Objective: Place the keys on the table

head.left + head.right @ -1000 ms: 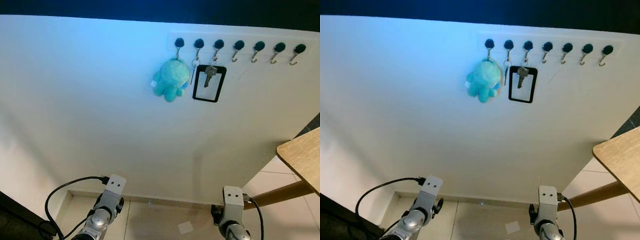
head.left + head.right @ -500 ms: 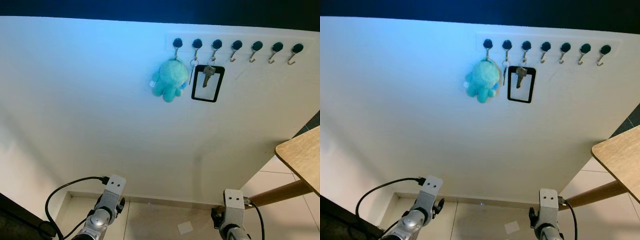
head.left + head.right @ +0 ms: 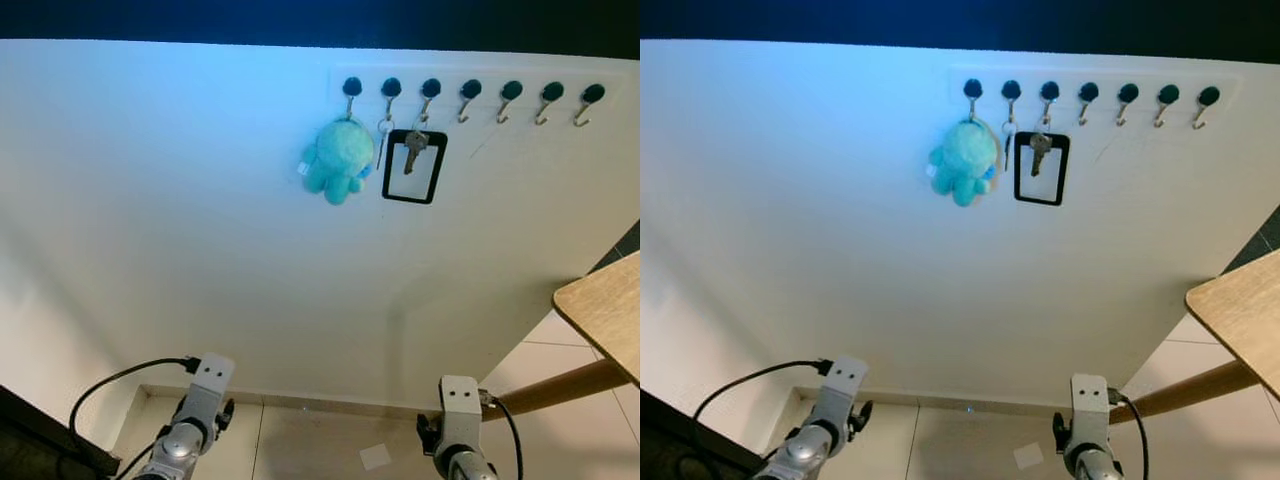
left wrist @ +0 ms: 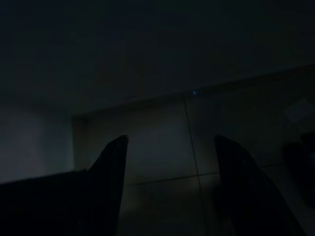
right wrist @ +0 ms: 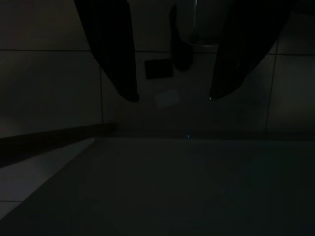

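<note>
The keys [image 3: 413, 150] hang on a wall hook [image 3: 430, 88] beside a teal plush [image 3: 338, 160], well above both idle arms; left claw [image 4: 170, 147] and right claw [image 5: 172, 96] gape wide, empty; tabletop [image 3: 605, 310] waits right

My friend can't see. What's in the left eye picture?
Keys and a teal plush toy hang from a row of hooks on a white wall. A wooden table sits at right, and both arms hang low.
</note>
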You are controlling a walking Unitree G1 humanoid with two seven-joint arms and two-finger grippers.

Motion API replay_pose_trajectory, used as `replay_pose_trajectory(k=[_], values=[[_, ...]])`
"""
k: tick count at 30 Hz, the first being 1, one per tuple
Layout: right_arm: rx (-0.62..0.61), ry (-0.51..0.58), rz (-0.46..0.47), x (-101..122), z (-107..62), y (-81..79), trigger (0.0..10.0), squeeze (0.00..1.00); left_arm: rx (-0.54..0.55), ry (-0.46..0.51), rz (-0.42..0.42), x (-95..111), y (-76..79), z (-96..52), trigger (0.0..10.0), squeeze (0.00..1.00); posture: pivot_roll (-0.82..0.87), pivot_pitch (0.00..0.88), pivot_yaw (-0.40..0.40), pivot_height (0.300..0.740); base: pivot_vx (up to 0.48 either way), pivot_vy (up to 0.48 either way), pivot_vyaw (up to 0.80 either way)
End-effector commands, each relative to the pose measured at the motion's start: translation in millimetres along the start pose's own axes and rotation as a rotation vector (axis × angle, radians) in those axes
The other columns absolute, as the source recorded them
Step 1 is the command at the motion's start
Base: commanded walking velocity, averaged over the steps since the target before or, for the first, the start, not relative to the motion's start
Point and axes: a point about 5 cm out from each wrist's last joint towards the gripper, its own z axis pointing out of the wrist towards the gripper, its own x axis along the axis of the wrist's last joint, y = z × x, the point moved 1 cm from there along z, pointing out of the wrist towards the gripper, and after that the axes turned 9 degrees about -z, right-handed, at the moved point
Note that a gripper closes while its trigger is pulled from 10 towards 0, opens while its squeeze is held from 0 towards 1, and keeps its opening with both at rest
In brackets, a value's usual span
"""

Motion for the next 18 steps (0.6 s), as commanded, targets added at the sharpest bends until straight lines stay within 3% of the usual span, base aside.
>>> replay_pose_trajectory(k=[1,11,14,18], values=[[0.011,-0.026,-0.002,-7,-2.3,-3.1,10.0,0.00,0.017,0.011,0.000,1,-10.6,-1.8,10.0,0.00,0.03,0.001,-0.019,0.740,0.000,0.000,0.00],[0.021,-0.018,-0.007,-5,-1.6,-2.1,10.0,0.00,0.016,0.020,0.029,7,-15.6,-0.8,10.0,0.00,0.05,0.030,-0.048,0.740,0.000,0.000,0.00],[0.016,-0.028,-0.031,-6,-1.9,0.8,10.0,0.00,0.021,0.036,0.024,19,-15.2,3.4,10.0,0.00,0.06,0.043,-0.038,0.740,0.000,0.000,0.00],[-0.005,-0.024,0.016,-7,-2.4,3.6,10.0,0.00,0.000,0.065,0.026,28,-8.3,6.7,10.0,0.00,0.07,0.043,-0.035,0.740,0.000,0.000,0.00]])
